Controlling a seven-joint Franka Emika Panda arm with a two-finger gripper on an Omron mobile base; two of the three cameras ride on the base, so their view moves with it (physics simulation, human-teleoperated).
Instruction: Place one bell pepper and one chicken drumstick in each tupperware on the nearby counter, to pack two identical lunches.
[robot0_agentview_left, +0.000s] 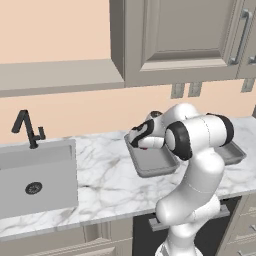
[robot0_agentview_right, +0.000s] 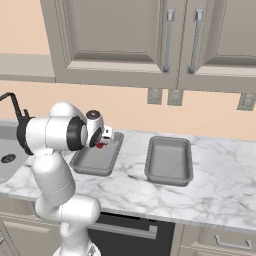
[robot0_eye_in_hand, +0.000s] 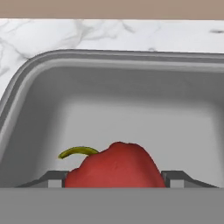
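We see the arm rising from the lower right of the left base view, elbow bent high, forearm folded back toward the wall, and the hand dipped low over the nearer-to-sink tupperware (robot0_agentview_left: 150, 165) at frame centre. In the right base view the same arm stands at lower left, its wrist turned right, the gripper (robot0_agentview_right: 104, 141) over the left tray's (robot0_agentview_right: 95, 161) far end.

Fingers: in the hand view the two grey finger tips (robot0_eye_in_hand: 54, 179) sit at the bottom edge, one on each side of the bell pepper (robot0_eye_in_hand: 114, 167). The pepper fills the gap between them, its red flanks right against both tips. We read this as jaws set moderately wide with the pepper between them; whether they press it or merely flank it, we cannot tell. We also cannot tell whether the pepper rests on the tray floor or hangs just above it. Its curved yellow-green stem points to the left of the hand view. A speck of red shows below the hand in the right base view (robot0_agentview_right: 100, 145).

Surroundings: the tray's grey floor and raised rim (robot0_eye_in_hand: 131, 59) stretch ahead of the pepper, bare. The second tupperware (robot0_agentview_right: 169, 160) lies right of centre in the right base view, apart from the first, its floor bare. Both rest on the white marble counter (robot0_agentview_left: 105, 175). The sink (robot0_agentview_left: 37, 180) and black faucet (robot0_agentview_left: 27, 129) are at the left of the left base view. Grey cabinets (robot0_agentview_right: 150, 40) hang above; a dark dishwasher front (robot0_agentview_right: 135, 235) sits below the counter. In the left base view the arm's own elbow hides much of the second tray.
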